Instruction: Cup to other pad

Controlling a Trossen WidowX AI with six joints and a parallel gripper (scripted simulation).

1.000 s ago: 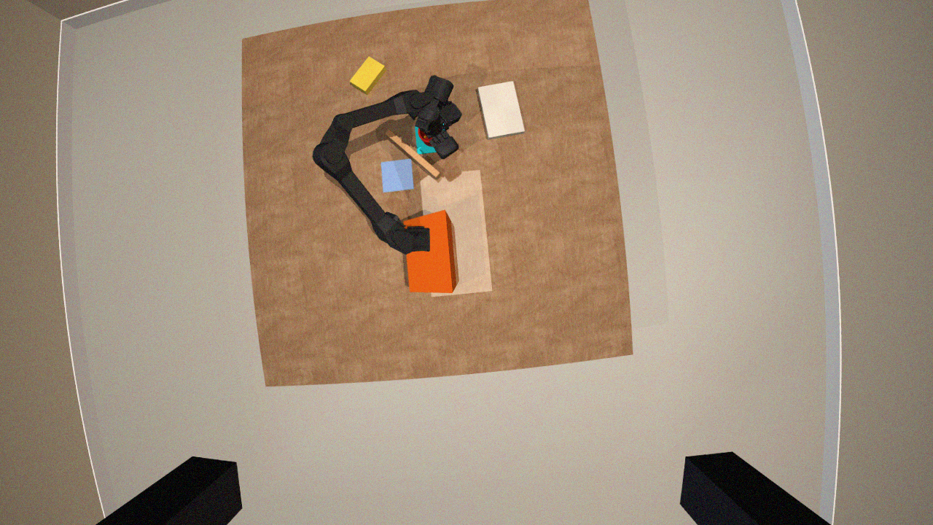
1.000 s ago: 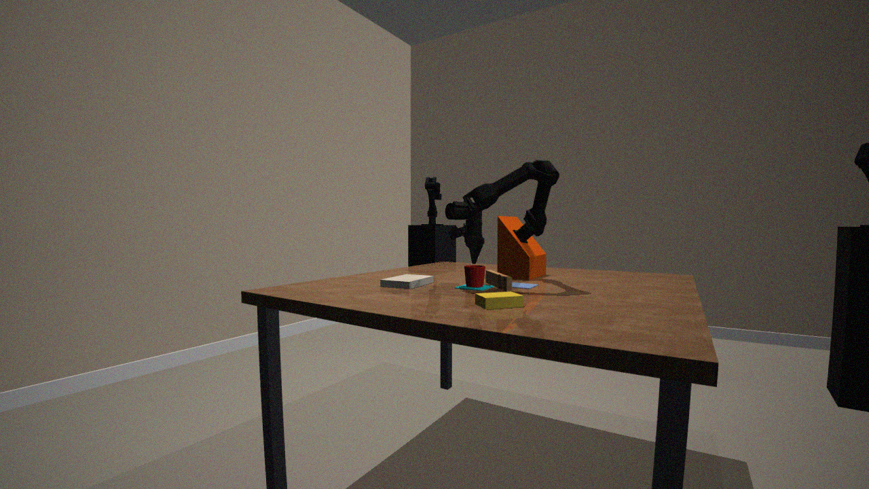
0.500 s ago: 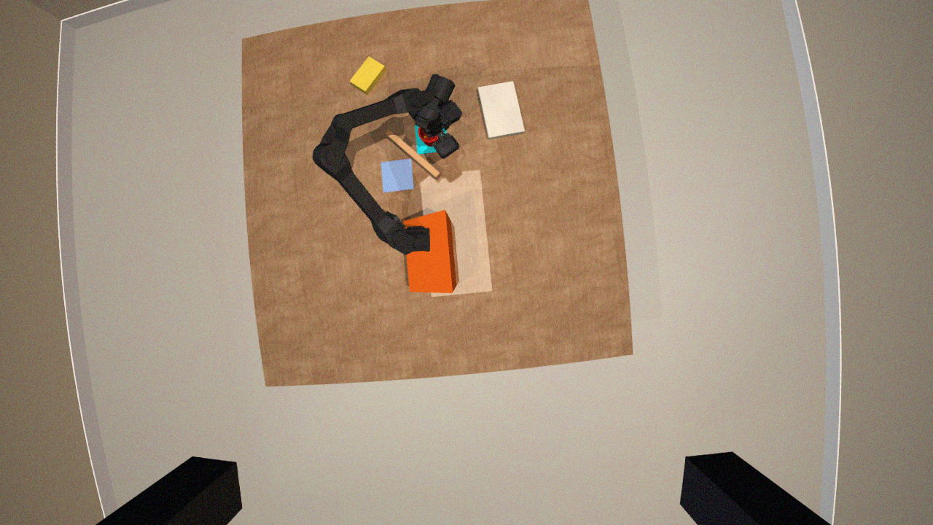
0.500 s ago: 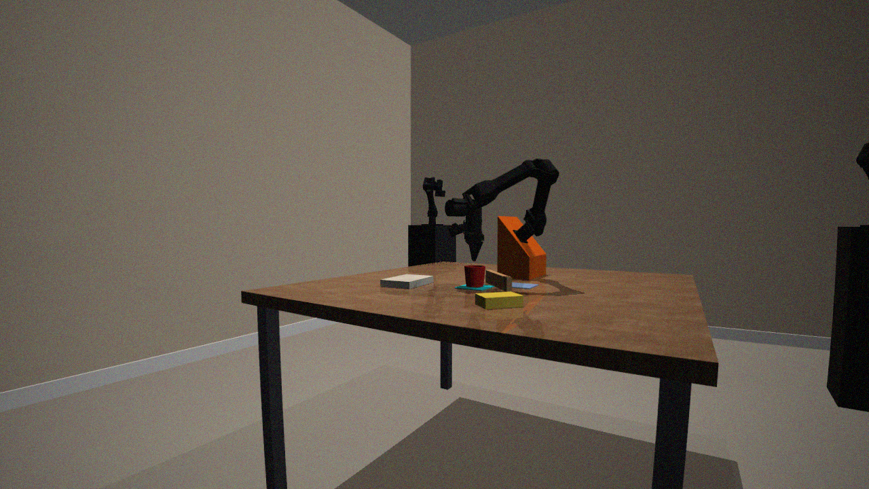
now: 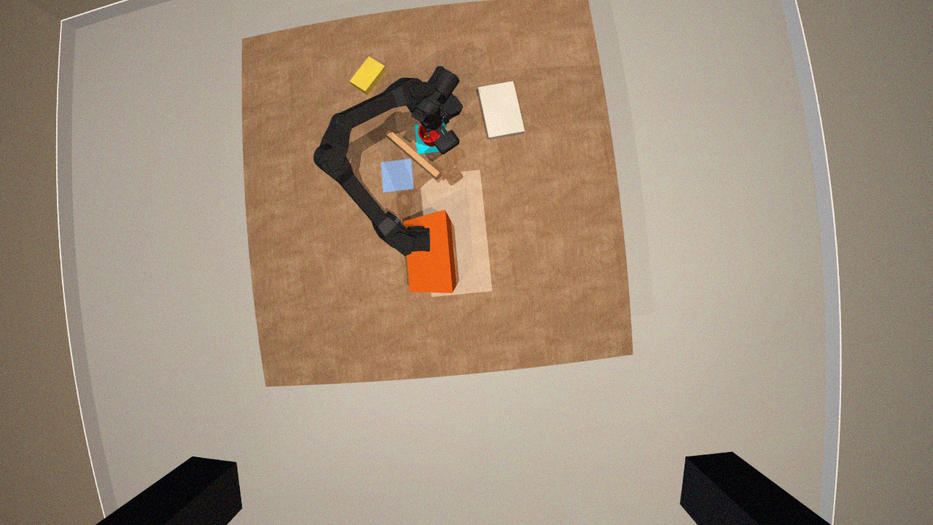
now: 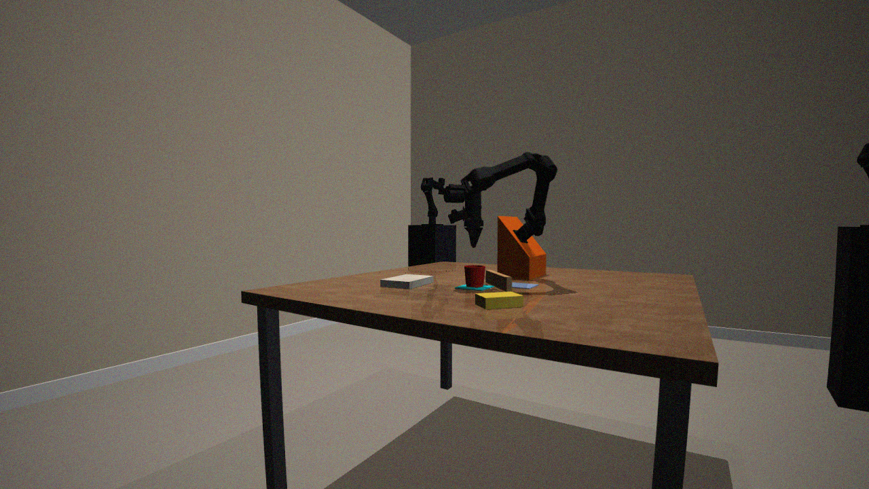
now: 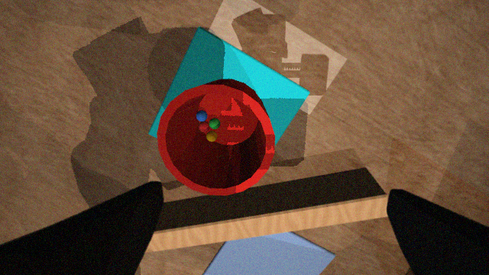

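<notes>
On the wooden worktop the red cup stands upright on the cyan pad, marbles inside, fingers spread wide above, holding nothing, though the wooden bar at six o'clock could catch a low swing.

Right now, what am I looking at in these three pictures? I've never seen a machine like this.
It is one black jointed robot arm on a wooden table. One picture looks straight down from the ceiling, one from across the room, and one from a camera on the arm's wrist. Its hand hangs open above a red cup and holds nothing. The cup stands upright on a turquoise pad, with four small marbles inside. Nearby lie a wooden bar, a pale blue pad, a yellow block, a white slab and a tall orange wedge.
</notes>
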